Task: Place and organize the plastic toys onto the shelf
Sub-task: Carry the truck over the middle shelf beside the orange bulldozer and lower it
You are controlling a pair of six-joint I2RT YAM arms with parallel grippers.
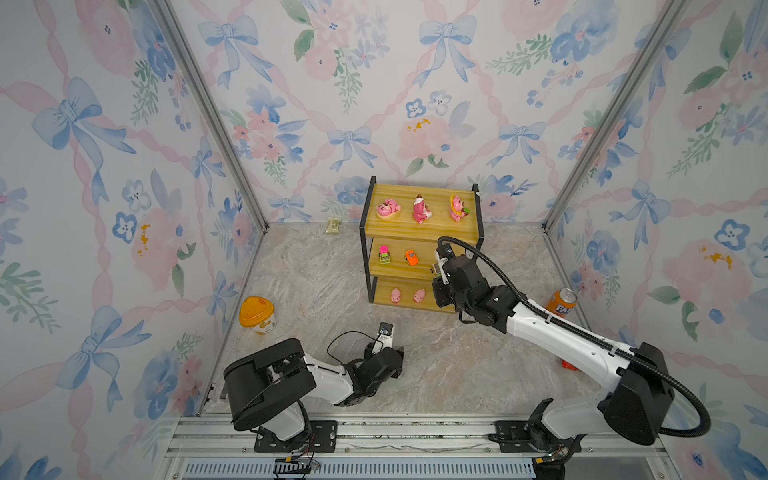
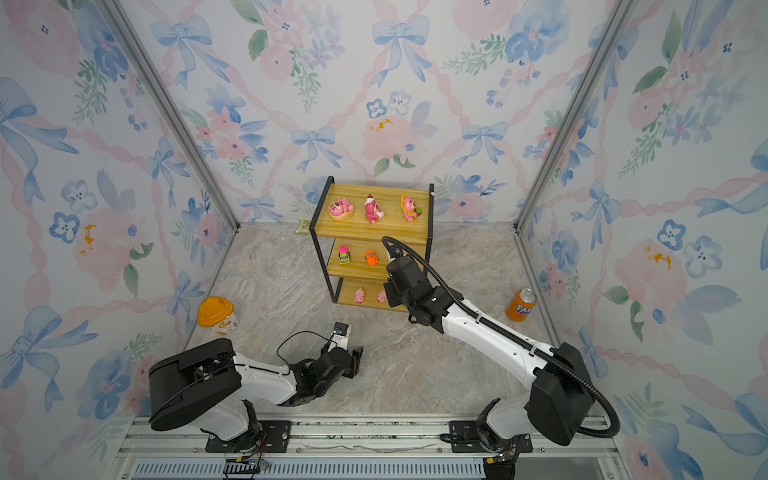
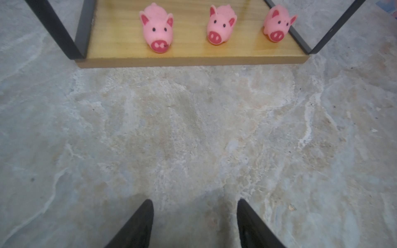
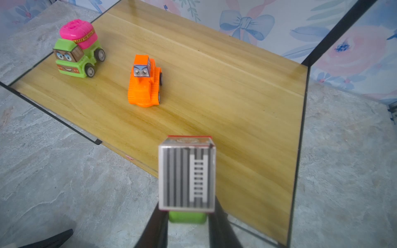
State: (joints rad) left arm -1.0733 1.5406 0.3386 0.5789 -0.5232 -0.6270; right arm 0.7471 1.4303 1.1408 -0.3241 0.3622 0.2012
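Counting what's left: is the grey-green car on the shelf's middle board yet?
Not released: the right gripper is shut on the grey-green car over the near edge of the middle board; whether it touches, cannot tell.

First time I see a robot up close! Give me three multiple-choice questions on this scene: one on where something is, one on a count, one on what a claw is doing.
1. Where on the shelf do the three pink pigs sit? A top board; B middle board; C bottom board.
2. How many cars stand on the middle board? A two; B none; C four.
3. The right gripper is: A open and empty; B shut on the grey-green car; C shut on a pig.
Answers: C, the pigs line the lowest board; A, only the pink-green car and the orange car stand there; B, it clamps that car in the right wrist view.
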